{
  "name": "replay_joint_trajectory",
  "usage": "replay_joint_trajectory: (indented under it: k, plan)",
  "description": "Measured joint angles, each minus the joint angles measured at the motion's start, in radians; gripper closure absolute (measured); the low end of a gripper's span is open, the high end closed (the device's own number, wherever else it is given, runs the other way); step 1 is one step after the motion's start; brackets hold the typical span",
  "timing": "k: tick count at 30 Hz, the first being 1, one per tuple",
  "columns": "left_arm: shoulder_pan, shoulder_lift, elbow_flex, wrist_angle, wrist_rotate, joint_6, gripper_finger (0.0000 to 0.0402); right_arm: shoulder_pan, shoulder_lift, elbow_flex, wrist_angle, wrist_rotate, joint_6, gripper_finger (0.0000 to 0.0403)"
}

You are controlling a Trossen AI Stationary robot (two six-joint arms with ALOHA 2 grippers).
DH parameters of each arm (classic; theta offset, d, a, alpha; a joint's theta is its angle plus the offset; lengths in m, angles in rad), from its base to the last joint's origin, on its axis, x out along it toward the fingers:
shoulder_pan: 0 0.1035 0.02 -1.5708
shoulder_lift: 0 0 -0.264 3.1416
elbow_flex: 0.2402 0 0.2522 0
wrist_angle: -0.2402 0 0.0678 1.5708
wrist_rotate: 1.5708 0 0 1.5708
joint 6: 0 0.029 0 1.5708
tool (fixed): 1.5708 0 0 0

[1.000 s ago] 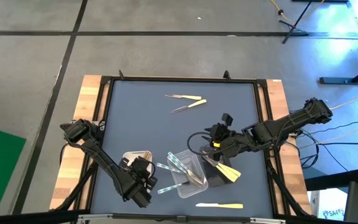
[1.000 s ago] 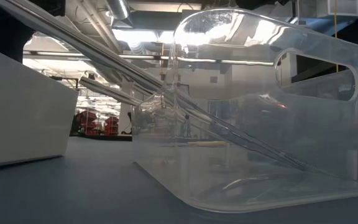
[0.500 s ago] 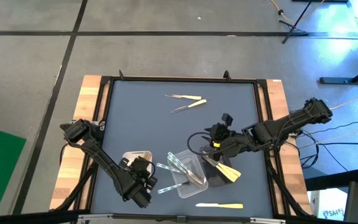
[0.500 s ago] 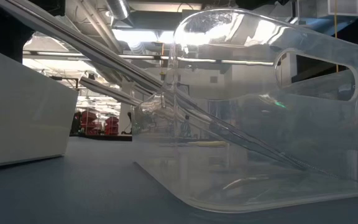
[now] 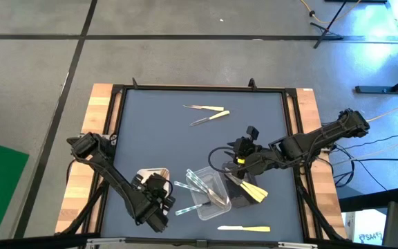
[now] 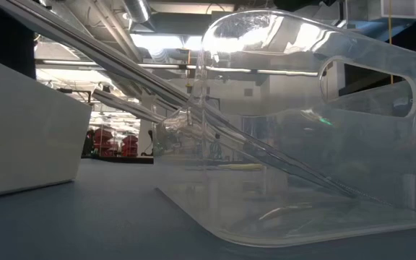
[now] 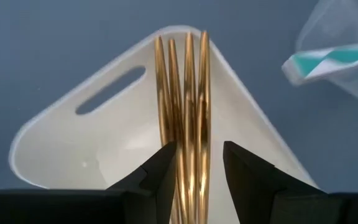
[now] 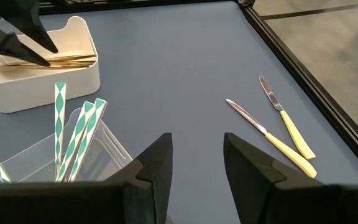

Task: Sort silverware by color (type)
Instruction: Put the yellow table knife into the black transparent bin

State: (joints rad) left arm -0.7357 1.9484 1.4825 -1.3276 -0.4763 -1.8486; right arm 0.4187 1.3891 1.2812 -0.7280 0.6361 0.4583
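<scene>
While your left gripper (image 7: 196,163) hung over the white tray (image 7: 61,140), fingers parted around the gold utensils (image 7: 182,93), you needed to lift straight clear.

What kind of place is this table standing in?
Probably a robotics lab or workshop. The blue-topped table stands on a bare grey concrete floor with dark seams, black equipment stands rest at the side, and the low view shows exposed ceiling ducts.
</scene>
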Motion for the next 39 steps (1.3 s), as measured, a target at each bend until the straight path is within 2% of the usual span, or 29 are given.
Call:
replay_joint_trajectory:
  k: [5, 13, 25, 33, 39]
  plan:
    - [0.0, 0.0, 0.076, -0.068, -0.024, 0.005, 0.0276, 0.0, 0.0, 0.0, 0.0, 0.0, 0.0, 0.0271]
    - [0.014, -0.001, 0.191, -0.105, -0.067, 0.14, 0.0276, 0.0, 0.0, 0.0, 0.0, 0.0, 0.0, 0.0271]
    - [0.125, -0.001, 0.312, -0.101, -0.1, 0.471, 0.0276, 0.0, 0.0, 0.0, -0.003, 0.0, 0.0, 0.0271]
    - [0.211, -0.001, 0.322, -0.092, -0.106, 0.68, 0.0276, 0.0, 0.0, 0.0, -0.006, 0.0, 0.0, 0.0271]
    - [0.267, -0.001, 0.322, -0.082, -0.174, 0.851, 0.0276, 0.0, 0.0, 0.0, -0.006, 0.0, -0.026, 0.0271]
